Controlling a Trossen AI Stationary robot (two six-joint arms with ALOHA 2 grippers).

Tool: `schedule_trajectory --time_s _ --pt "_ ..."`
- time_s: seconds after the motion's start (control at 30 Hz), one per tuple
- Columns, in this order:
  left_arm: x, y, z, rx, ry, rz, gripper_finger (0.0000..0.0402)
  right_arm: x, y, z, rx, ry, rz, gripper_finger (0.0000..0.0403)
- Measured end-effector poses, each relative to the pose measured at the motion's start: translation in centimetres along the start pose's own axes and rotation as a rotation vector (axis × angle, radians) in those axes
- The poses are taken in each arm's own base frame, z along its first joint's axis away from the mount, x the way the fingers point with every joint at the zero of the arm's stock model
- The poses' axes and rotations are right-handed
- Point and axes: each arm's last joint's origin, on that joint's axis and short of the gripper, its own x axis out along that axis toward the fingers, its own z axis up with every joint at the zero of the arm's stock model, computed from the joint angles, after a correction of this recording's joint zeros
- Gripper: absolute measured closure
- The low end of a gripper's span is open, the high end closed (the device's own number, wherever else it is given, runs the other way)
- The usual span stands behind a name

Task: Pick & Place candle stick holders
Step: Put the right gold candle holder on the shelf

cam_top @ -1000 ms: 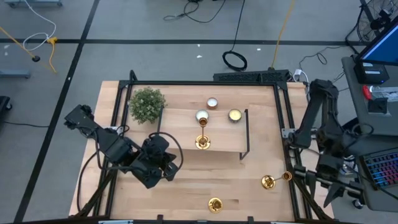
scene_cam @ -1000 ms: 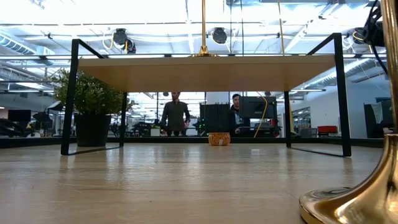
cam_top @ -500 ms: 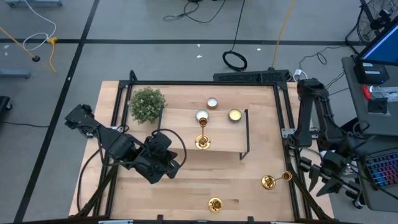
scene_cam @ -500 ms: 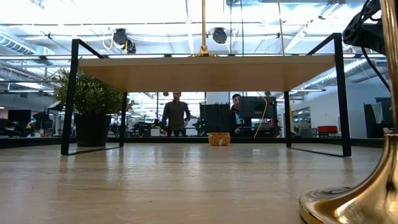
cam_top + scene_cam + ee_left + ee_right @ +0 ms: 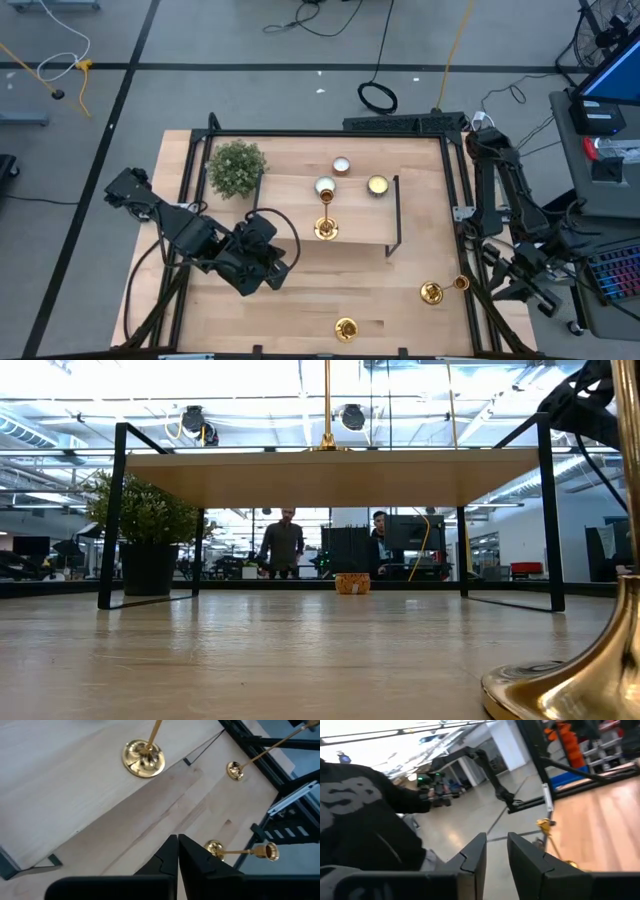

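While the left gripper (image 5: 262, 262) sits pinched together at seven o'clock, right gripper (image 5: 495, 852) hangs off-table, fingers slightly apart, empty.

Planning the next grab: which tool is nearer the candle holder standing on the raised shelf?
Left. The left tool sits just off the shelf's near-left corner, close to the candle holder. The right tool is beyond the table's right edge, much farther away.
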Motion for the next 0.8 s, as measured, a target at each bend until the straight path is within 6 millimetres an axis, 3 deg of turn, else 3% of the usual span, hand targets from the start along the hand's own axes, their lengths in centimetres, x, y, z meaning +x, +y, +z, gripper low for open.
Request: schedule_trajectory --time_s 0.37,0.8 --pt "0.0 -0.3 0.0 -0.015 0.021 -0.035 0.039 -1.6 -0.9 -1.7 0.012 0.03 -0.017 0.0343" --pt "0.0 -0.3 -0.1 -0.018 0.044 -0.041 0.0393 -2.3 -3.6 -4.9 0.006 0.019 -0.061 0.0353"
